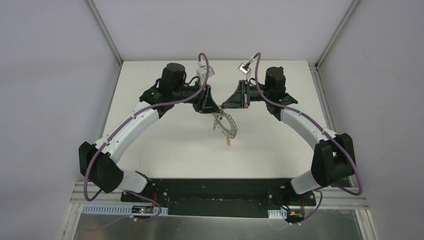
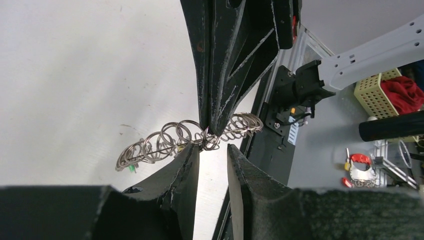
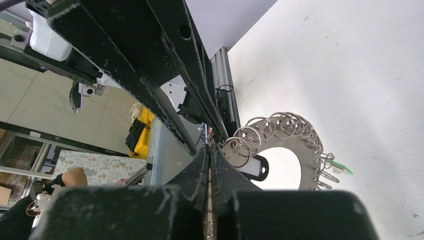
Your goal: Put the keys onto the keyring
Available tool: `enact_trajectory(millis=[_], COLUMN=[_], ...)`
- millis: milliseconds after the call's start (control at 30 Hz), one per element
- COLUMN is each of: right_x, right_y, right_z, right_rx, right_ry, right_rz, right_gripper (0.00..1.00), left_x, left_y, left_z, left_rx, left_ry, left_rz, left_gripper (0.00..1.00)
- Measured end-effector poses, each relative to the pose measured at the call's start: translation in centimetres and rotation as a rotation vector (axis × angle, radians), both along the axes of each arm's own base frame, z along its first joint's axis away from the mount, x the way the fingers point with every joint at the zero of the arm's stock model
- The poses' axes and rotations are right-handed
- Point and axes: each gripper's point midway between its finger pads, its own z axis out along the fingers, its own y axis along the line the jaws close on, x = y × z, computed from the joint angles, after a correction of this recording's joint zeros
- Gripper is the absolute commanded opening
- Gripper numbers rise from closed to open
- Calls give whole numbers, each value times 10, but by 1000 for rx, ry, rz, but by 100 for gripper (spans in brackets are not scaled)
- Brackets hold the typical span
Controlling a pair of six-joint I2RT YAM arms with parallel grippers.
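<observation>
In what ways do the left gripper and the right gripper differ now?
The left gripper has its jaws apart and holds nothing; the right gripper is shut on the keyring. Seen from above, the left gripper reaches in from the left, the right gripper from the right. Both are black and meet at the keyring.

Silver-grey keyring [image 1: 229,126], green key [image 3: 342,168] and yellow-orange key [image 1: 228,142] show against the plain white table [image 1: 170,145].

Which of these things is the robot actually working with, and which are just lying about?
Part of the job:
- keyring
- green key
- yellow key

Just lying about, off the table:
- yellow basket
- red cloth in it
</observation>
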Motion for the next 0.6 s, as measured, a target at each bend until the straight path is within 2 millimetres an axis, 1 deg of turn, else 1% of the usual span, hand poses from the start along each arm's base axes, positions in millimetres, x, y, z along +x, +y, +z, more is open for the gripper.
enact_trajectory(millis=[167, 433, 600], right_x=[1, 1, 2], right_y=[-1, -2, -2], right_z=[2, 3, 4], right_rx=[5, 8, 12], right_ry=[1, 11, 5], right_rz=[-3, -4, -5], right_gripper=[0, 0, 0], left_x=[-4, -4, -1], left_y=[-2, -5, -6], left_z=[-2, 2, 4], left_rx=[-13, -46, -60], left_ry=[35, 59, 77], left_rz=[-7, -6, 3], left_gripper=[27, 25, 19])
